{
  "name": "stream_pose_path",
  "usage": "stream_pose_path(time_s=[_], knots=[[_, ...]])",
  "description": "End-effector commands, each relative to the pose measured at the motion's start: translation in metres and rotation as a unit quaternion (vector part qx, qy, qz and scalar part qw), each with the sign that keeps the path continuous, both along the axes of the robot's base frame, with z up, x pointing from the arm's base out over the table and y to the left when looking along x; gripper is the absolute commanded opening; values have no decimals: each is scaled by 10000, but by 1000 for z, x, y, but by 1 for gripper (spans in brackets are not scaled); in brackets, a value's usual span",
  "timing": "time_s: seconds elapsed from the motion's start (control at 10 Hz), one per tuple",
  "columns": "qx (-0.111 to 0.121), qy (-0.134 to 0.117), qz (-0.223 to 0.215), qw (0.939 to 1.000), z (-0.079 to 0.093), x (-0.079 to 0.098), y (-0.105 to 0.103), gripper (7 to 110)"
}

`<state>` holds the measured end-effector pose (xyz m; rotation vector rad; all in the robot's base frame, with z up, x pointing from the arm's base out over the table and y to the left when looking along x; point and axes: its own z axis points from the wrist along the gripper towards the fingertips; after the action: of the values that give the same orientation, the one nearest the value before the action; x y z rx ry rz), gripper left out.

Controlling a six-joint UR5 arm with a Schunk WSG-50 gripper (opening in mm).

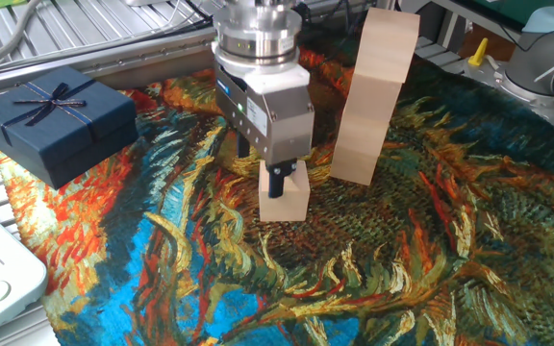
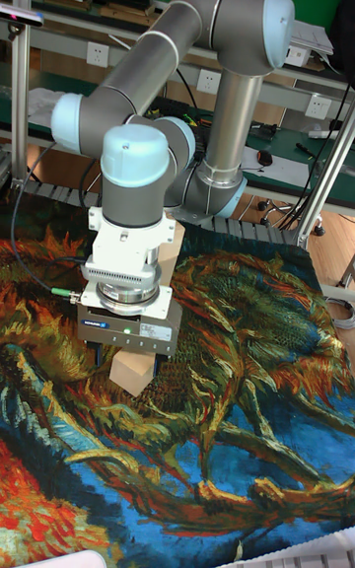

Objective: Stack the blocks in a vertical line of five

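A single pale wooden block [image 1: 283, 200] was seen lying on the painted cloth [image 1: 373, 269] that covered the worktop, and the gripper [image 1: 278, 181] was lowered directly over it. The jaws were spread to either side of the block's top, one dark finger [image 1: 276, 183] being visible against its near face; whether the block was actually touched or clamped could not be told. In the tall fixed view the same block [image 2: 131, 372] was partly hidden beneath the gripper [image 2: 129, 349].

Just to the right of the lone block, and apart from it, a stack of blocks [image 1: 373, 96] was stood upright on the cloth; its top was just below the upper edge of the picture, so the whole stack was in view.

A dark navy gift box [image 1: 56, 120] tied with a ribbon bow was placed well apart at the far left of the cloth.
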<state>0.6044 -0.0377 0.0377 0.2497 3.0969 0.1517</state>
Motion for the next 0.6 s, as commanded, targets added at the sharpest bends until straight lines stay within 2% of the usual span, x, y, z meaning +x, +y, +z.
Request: stream_pose_path(time_s=[0.0, 0.2, 0.5], knots=[[-106, 57, -292, 9995, -11, -4, 3, 88], [-245, 142, -365, 9989, -14, -9, -2, 88], [-203, 143, -479, 9985, -13, -15, 4, 88]])
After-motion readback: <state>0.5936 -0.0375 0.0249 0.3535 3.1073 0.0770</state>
